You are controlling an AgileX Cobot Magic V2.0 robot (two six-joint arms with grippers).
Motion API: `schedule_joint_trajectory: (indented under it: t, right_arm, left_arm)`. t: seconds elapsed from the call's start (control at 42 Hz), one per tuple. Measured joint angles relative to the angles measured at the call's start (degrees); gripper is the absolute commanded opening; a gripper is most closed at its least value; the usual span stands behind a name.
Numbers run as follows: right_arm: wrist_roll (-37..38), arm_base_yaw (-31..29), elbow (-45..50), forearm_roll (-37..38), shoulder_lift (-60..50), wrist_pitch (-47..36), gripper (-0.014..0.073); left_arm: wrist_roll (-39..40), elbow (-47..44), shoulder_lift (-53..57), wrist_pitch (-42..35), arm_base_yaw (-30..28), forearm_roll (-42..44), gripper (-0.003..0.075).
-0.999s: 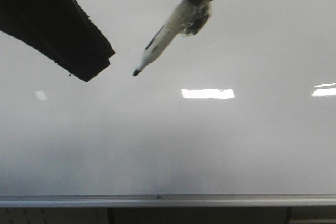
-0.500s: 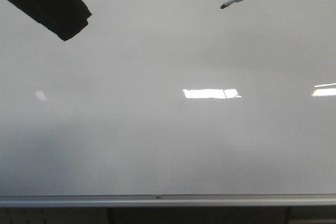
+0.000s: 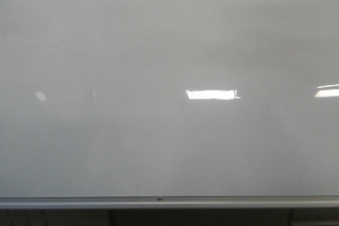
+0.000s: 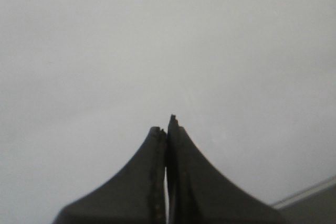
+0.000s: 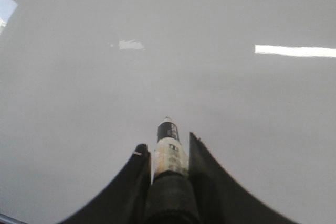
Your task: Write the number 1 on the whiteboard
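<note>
The whiteboard (image 3: 159, 146) fills the front view, bare of any stroke, its aluminium frame along the near edge. The left pincer (image 4: 167, 129) is clenched on nothing. The right pincer (image 5: 169, 148) grasps a marker (image 5: 169, 145), tip off the board.

Office or lab-like room, glossy whiteboard (image 3: 159, 146) with aluminium frame, ceiling light reflections (image 3: 212, 95), marker (image 5: 169, 145) present

The large pale grey-white whiteboard (image 3: 159, 146) looks smooth and glossy, edged by a thin brushed silver metal frame (image 3: 169, 202). The white plastic marker with a black band (image 5: 169, 148) has a slight sheen. Both black hands look matt, the left hand (image 4: 167, 129) rough-edged.
</note>
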State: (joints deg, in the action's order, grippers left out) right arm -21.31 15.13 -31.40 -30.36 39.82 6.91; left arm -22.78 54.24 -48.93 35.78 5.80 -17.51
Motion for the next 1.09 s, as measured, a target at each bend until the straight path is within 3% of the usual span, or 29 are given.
schedule_joint_trajectory:
  t: [0.214, 0.523, 0.904, 1.094]
  right_arm:
    - [0.0, -1.0, 0.0, 0.0, 0.0, -0.6, -0.006]
    - [0.0, -1.0, 0.0, 0.0, 0.0, -0.7, -0.006]
    - [0.0, -1.0, -0.3, 0.0, 0.5, 1.3, -0.006]
    - [-0.7, -1.0, -5.9, 0.0, 8.8, 3.9, -0.006]
  left_arm:
    - [0.1, -12.4, 17.3, -3.9, -6.1, 0.1, -0.002]
    - [0.1, -27.0, 37.9, -4.0, -6.6, 0.1, -0.002]
    - [0.1, -29.2, 41.5, -3.9, -6.6, 0.1, -0.002]
    - [0.1, -29.2, 41.5, -3.9, -6.6, 0.1, -0.002]
